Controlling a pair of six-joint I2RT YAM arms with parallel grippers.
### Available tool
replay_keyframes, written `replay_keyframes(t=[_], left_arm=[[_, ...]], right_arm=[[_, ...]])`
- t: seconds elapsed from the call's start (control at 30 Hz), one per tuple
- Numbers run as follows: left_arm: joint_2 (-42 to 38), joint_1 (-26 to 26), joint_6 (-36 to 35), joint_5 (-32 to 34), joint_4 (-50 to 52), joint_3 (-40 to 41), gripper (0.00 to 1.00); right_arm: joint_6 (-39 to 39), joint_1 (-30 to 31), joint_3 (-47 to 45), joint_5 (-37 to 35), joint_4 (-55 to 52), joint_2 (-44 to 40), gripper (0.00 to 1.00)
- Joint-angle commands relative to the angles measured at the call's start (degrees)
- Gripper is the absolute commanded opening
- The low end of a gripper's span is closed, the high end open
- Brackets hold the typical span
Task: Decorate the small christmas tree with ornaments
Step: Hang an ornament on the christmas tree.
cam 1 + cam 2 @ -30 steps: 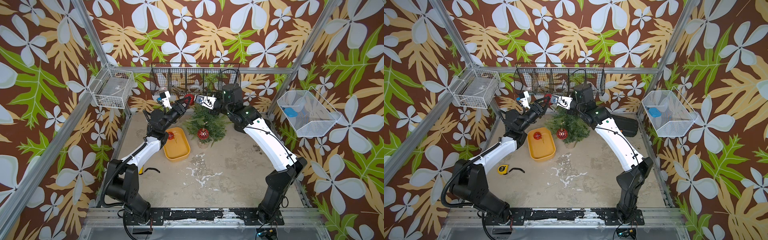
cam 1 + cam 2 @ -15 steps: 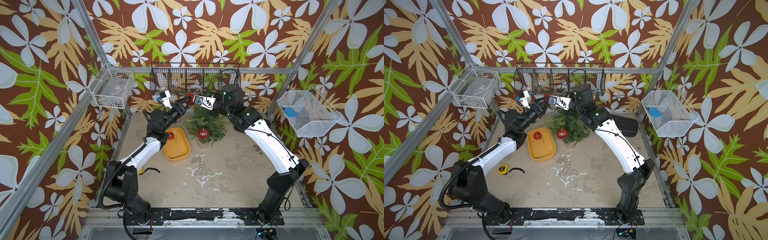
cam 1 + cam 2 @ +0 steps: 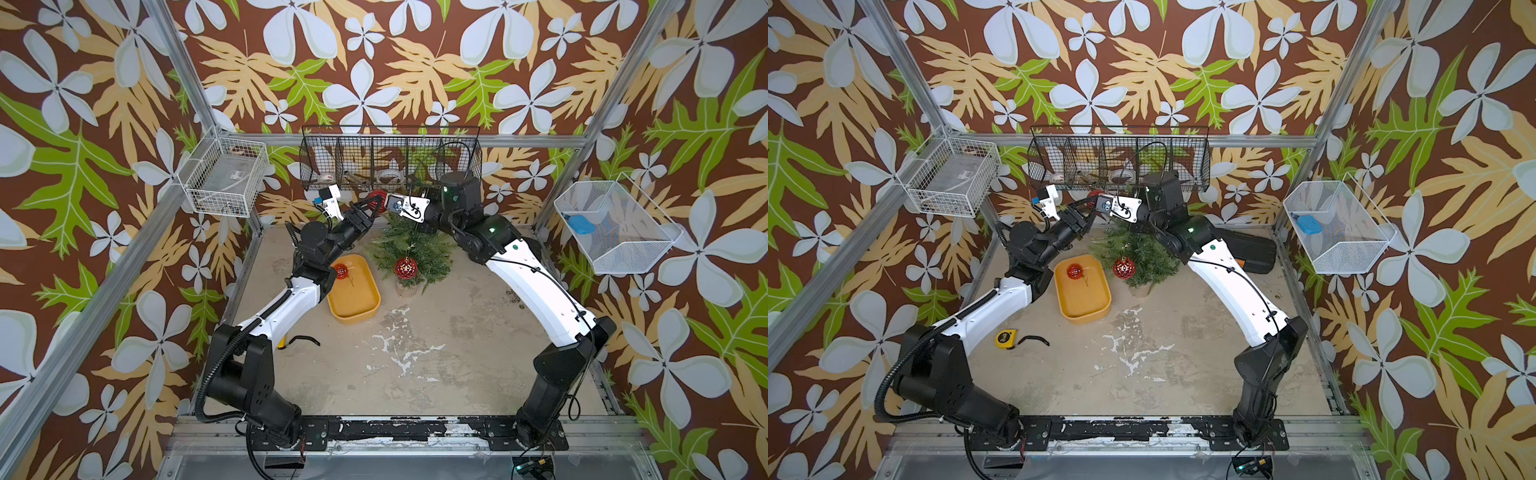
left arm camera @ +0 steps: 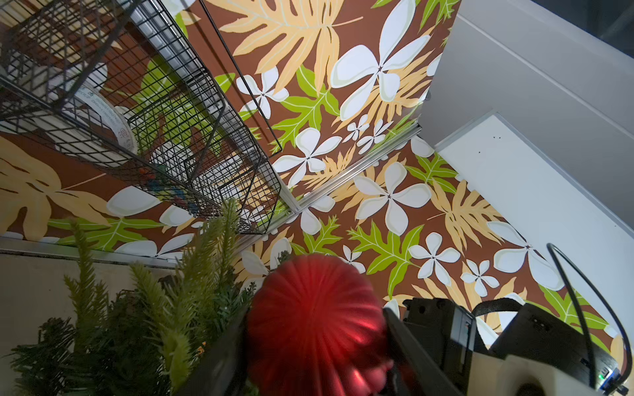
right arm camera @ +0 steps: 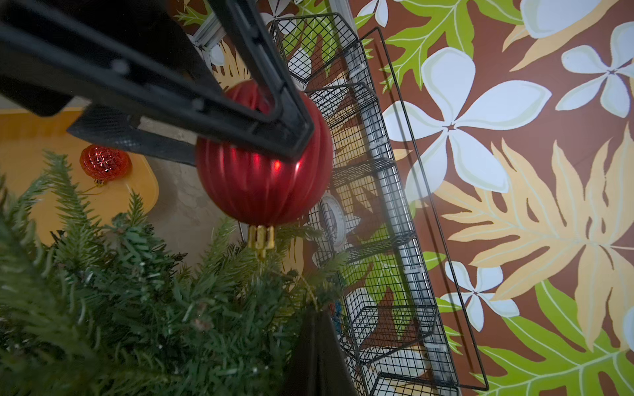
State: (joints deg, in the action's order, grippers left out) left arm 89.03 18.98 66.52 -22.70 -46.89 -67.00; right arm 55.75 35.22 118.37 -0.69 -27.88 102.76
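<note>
The small christmas tree (image 3: pixel 415 249) (image 3: pixel 1144 253) stands at the back of the table in both top views. One lattice ornament (image 3: pixel 405 267) (image 3: pixel 1123 267) hangs on its front, and another (image 3: pixel 340 272) (image 5: pixel 105 163) lies in the yellow tray. Above the tree top, my left gripper (image 3: pixel 372 203) (image 4: pixel 315 329) is shut on a ribbed red ornament (image 4: pixel 315 308) (image 5: pixel 260 181). Its gold cap (image 5: pixel 261 238) points at the branches. My right gripper (image 5: pixel 314 310) is shut just beside it, with the ornament's thin gold string running into its tips.
The yellow tray (image 3: pixel 357 311) sits left of the tree. A black wire basket (image 3: pixel 390 158) hangs on the back wall just behind both grippers. White wire baskets (image 3: pixel 226 183) (image 3: pixel 615 228) hang on the side walls. A yellow tape measure (image 3: pixel 1006 338) lies at front left, a black case (image 3: pixel 1250 249) at back right.
My right wrist has stayed in place beside the held ribbed ornament. The left arm and the other ornaments have not moved.
</note>
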Motion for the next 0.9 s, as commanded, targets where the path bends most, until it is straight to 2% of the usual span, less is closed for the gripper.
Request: replay_keyframes(t=[0.0,0.87], left_arm=[[0.26,0.14,-0.65,0.46,-0.86,-0.31,0.17],[0.25,2.50,-0.65,0.92,-1.20,1.24,0.16]], right_arm=[[0.31,0.09,-0.07,-1.72,0.83,0.16,0.00],[1.52,0.64,-0.92,-4.12,1.07,-0.26,0.00]])
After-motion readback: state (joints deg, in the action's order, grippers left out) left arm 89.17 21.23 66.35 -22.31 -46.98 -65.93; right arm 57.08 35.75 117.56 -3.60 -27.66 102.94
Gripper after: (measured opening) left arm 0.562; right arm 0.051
